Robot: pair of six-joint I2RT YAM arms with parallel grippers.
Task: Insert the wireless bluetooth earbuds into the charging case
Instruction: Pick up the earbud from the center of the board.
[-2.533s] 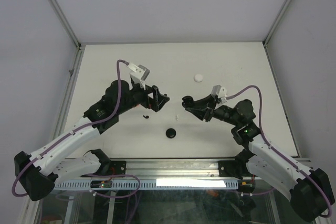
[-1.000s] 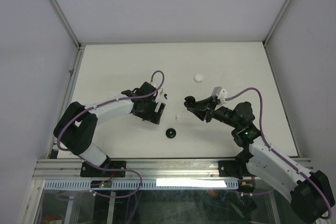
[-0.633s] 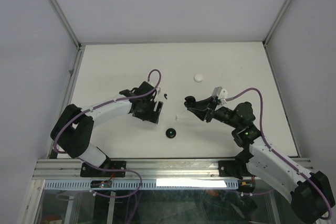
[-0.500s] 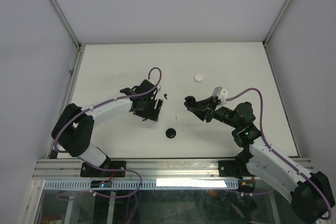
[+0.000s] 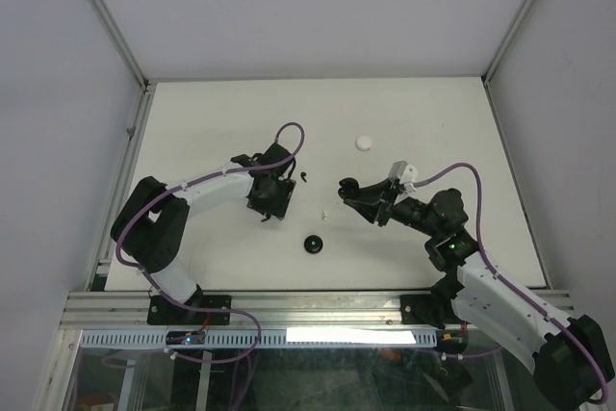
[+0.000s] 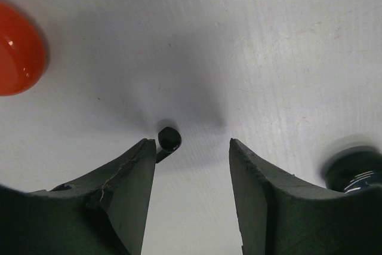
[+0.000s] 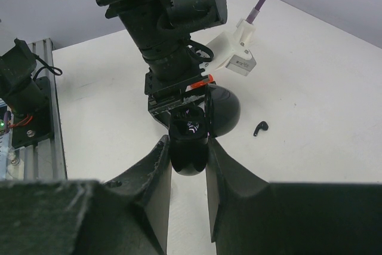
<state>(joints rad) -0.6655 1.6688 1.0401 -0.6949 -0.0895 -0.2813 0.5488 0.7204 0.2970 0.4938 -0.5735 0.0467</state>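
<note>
My right gripper [image 5: 347,187] is shut on the black charging case [image 7: 190,143]. The case is held off the table with its lid [image 7: 224,109] swung open. One black earbud [image 7: 261,127] lies on the table left of the case, seen from above too as the black earbud [image 5: 304,177]. My left gripper [image 5: 269,205] points down at the table, open. Another black earbud [image 6: 168,140] lies just off the tip of its left finger [image 6: 134,177], in line with the gap and not held. A tiny white earbud [image 5: 325,213] lies between the two grippers.
A black disc [image 5: 312,244] sits near the front middle and a white disc [image 5: 364,142] farther back. A red disc [image 6: 17,49] shows at the upper left of the left wrist view, and a dark round object [image 6: 355,168] at its right edge. The left arm [image 7: 170,22] stands left of the case.
The left gripper's jaws have narrowed and its wrist has turned a lot over the black earbud. The right arm and the case have not moved.
</note>
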